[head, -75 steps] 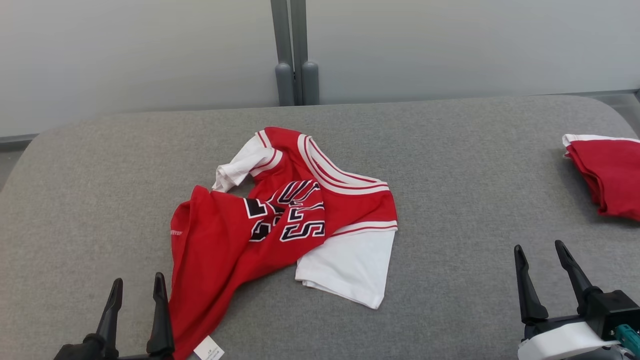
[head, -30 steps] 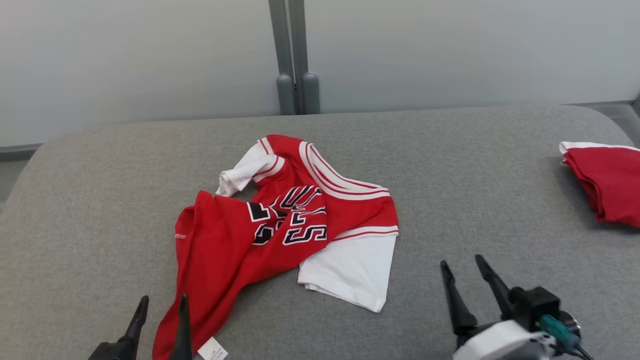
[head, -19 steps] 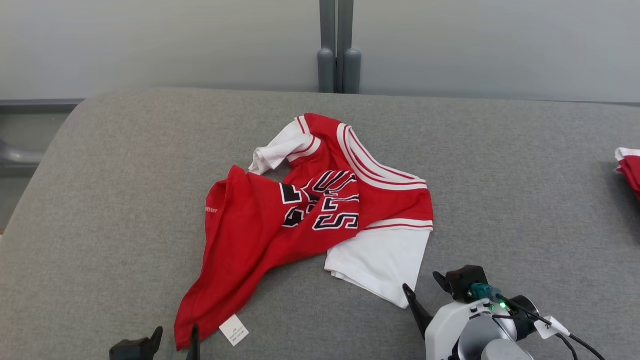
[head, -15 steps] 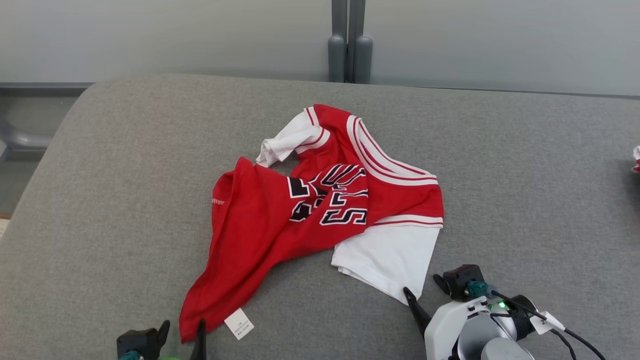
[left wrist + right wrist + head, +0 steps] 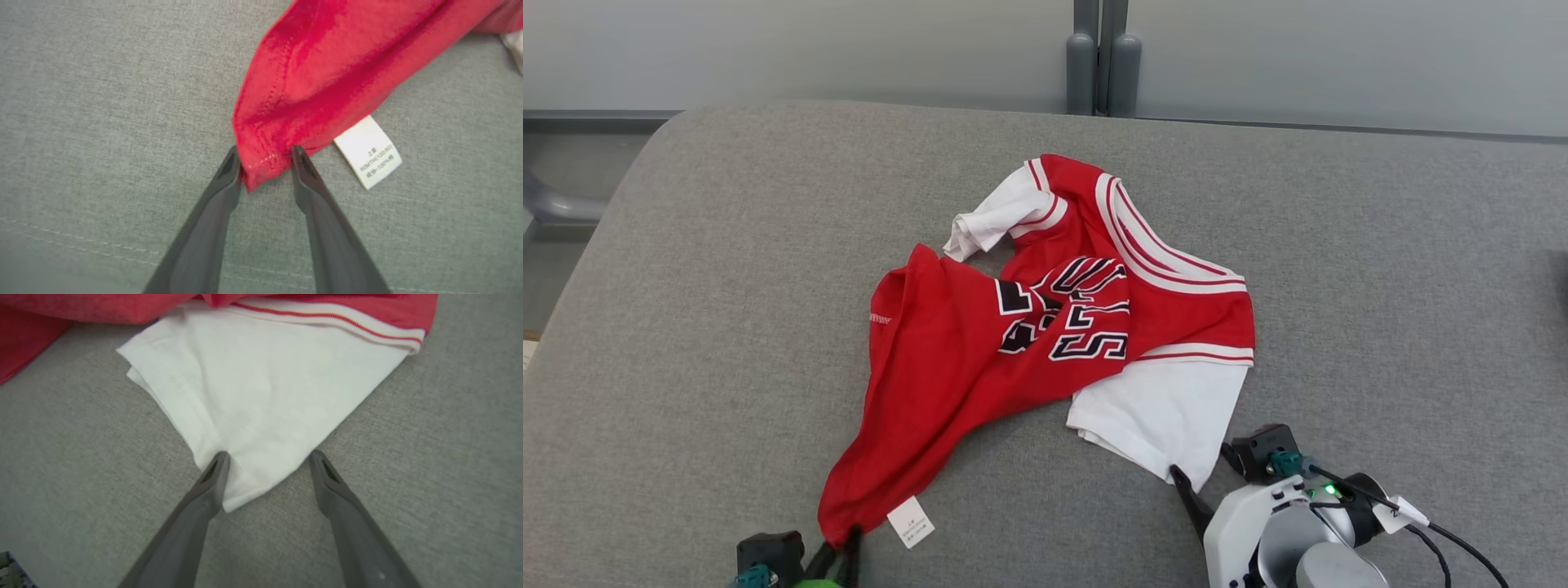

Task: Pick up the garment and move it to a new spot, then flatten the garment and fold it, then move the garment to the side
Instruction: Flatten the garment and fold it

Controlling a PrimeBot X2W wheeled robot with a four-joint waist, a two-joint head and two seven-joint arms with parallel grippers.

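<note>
Garment [image 5: 1045, 343], crumpled red-and-white jersey with black lettering, lies bunched near middle of grey fabric-covered table [image 5: 1380, 245], neither flat nor folded. Red hem corner sits between left gripper [image 5: 264, 153] fingers, cloth touching both tips; firm pinch or not, cannot tell. White care label [image 5: 367, 152] just beside. Right gripper [image 5: 269, 455] spread wide over white sleeve corner, one finger on top of cloth. Risks: only small tip of hem is caught, may slip out on lift; right finger may push sleeve or take top layer only; uneven lift would twist garment.
</note>
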